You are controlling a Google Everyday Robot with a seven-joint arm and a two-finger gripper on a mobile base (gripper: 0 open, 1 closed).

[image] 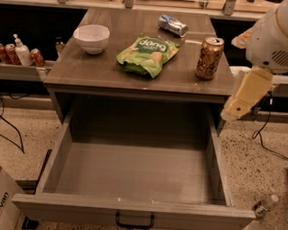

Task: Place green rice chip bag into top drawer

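The gripper [244, 97] hangs at the right edge of the scene, a pale block angled down and to the left from the arm's white round joint [280, 37]. It sits beside the right end of the table top [83, 70], above the right wall of the drawer, and holds nothing that I can see. Whether it is open or closed cannot be told from this view.

The nearest thing to it on the table is a gold-brown can [209, 57], standing upright near the right edge. Further left, about the middle of the top, lies the green rice chip bag [148, 54], flat, apart from the gripper and untouched. A silver can [172, 25] lies on its side beyond it, and a white bowl [91, 37] stands to the far left.

Below, the top drawer [78, 209] is pulled fully out toward the near side, its black handle [134, 220] in the middle of the front, with nothing inside.

So the drawer is ready, but I judge the real work has not begun: reaching the bag, grasping it, carrying it over the opening and letting go all remain.
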